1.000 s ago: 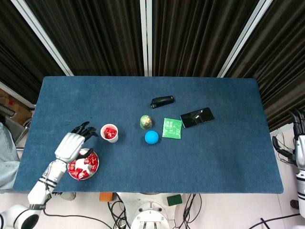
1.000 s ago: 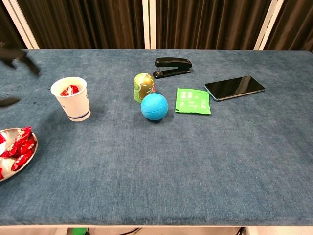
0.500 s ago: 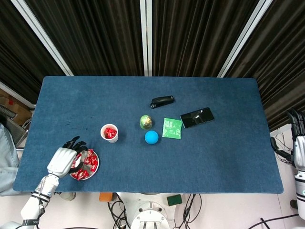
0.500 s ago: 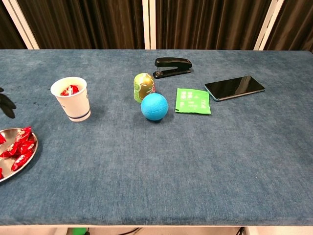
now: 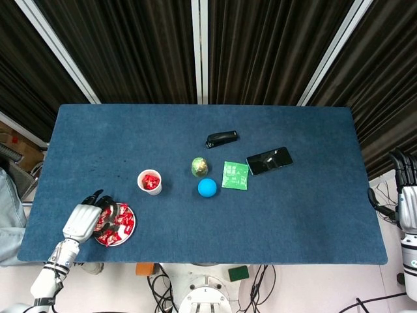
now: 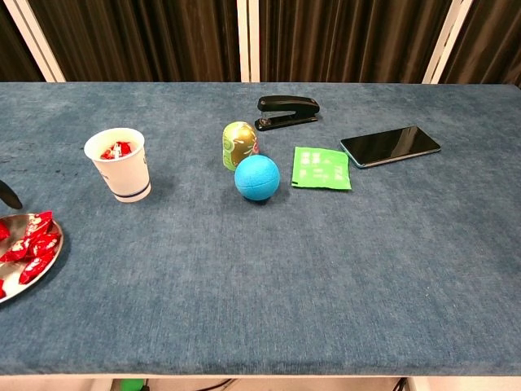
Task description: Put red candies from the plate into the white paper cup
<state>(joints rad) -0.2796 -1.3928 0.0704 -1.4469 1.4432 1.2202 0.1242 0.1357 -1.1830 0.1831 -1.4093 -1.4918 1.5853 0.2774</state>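
As the left robot hand (image 5: 83, 220) had come back from beside the white paper cup (image 5: 149, 181) over the last second, it hung over the left edge of the plate (image 5: 128, 229) at the near left corner of the desk (image 5: 313, 215), its dark fingers (image 5: 108, 212) curled down among the red candies (image 5: 121, 223). Whether they had closed on a candy could not be told; the hand covered that part of the plate. The cup already held some red candies (image 6: 114, 150), and it stood just beyond the plate, slightly to the right. The return read as the start of another pick, with a good pile left on the plate.

The head view showed the whole hand and forearm, and the right robot hand (image 5: 405, 202) hanging off the right edge of the desk, fingers loosely extended with nothing in them. The chest view lost nearly all of that: only a dark fingertip showed at its left border above the plate's rim (image 6: 49, 259). It did give a clearer side look at the cup's contents.
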